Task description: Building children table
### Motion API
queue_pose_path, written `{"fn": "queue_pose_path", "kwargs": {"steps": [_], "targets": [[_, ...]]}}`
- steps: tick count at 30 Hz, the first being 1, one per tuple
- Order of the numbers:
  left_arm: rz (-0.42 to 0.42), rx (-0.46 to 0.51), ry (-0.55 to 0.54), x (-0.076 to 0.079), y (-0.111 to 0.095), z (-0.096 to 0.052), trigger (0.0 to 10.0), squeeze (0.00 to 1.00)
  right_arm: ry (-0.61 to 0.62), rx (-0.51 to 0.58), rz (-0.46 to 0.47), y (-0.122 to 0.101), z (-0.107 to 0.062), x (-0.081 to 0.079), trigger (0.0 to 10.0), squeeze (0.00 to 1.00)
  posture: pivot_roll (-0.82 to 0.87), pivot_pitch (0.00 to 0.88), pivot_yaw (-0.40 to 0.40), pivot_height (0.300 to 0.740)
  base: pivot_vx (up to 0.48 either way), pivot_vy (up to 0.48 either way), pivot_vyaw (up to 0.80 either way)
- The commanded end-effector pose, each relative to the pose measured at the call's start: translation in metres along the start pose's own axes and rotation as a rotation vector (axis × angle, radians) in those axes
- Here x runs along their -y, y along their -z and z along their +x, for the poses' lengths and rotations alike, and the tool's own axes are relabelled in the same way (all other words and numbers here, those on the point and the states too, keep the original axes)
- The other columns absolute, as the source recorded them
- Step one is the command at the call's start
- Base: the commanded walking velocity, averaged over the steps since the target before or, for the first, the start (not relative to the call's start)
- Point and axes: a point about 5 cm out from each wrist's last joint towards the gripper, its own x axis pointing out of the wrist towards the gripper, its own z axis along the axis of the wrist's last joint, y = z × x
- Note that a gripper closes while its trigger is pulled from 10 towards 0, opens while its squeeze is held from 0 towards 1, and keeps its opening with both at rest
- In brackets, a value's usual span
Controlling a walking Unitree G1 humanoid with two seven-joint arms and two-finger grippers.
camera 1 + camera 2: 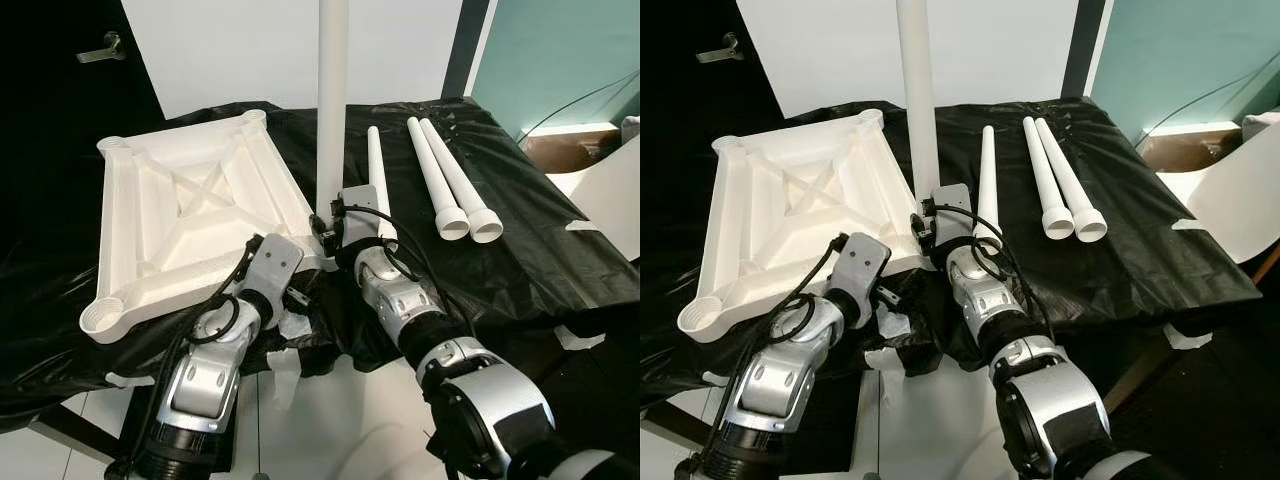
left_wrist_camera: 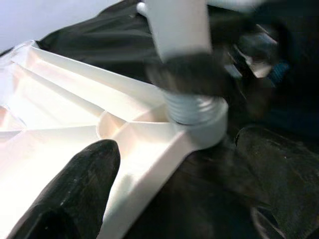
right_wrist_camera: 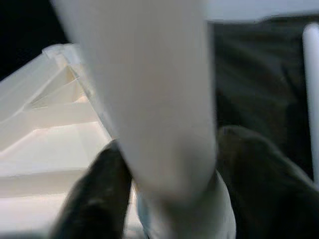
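- Your head views are evenly lit and sharp; the white tabletop (image 1: 190, 225) is bright but not blown out.
- The black plastic sheet (image 1: 520, 250) shows soft sheen on its wrinkles and goes near-black at the left edge.
- Your left wrist view is motion-blurred, worst on the upright leg (image 2: 182, 35).
- In your right wrist view that leg (image 3: 159, 99) is very close and fully out of focus.

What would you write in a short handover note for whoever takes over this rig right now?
Right tool: shut on the upright leg, standing in the tabletop's near corner socket; threads still show in the left wrist view, so not fully seated.
Left tool: open, hovering near that corner of the upside-down tabletop.
Done: one leg started.
Left: tighten it, then fit the three loose legs lying on the black sheet.
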Motion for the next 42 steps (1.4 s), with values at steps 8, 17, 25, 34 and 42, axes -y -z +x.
{"fn": "queue_pose_path", "kwargs": {"steps": [8, 17, 25, 34, 42], "targets": [[0.031, -0.031, -0.095, -0.015, 0.003, 0.009, 10.0, 0.00, -0.029, 0.003, -0.001, 0.012, -0.021, 0.025, 10.0, 0.00, 0.01, 0.000, 0.033, 0.740, 0.000, 0.000, 0.00], [0.068, -0.110, -0.047, -0.018, 0.014, 0.024, 10.0, 0.00, -0.032, 0.021, 0.008, 0.019, -0.044, 0.037, 10.0, 0.00, 0.00, 0.004, 0.041, 0.740, 0.000, 0.000, 0.00], [0.092, -0.251, 0.015, -0.019, 0.031, 0.039, 10.0, 0.00, -0.032, 0.108, 0.037, 0.006, -0.052, 0.038, 10.0, 0.00, -0.02, 0.026, 0.056, 0.740, 0.000, 0.000, 0.00], [0.137, -0.303, 0.194, -0.009, 0.029, 0.056, 5.3, 0.00, 0.049, 0.137, 0.042, -0.001, -0.061, 0.050, 10.0, 0.00, -0.04, 0.042, 0.085, 0.740, 0.000, 0.000, 0.00], [0.185, -0.335, 0.271, -0.006, 0.030, 0.064, 0.0, 0.00, 0.069, 0.141, 0.044, -0.004, -0.062, 0.054, 10.0, 0.00, -0.05, 0.045, 0.103, 0.740, 0.000, 0.000, 0.00]]}}
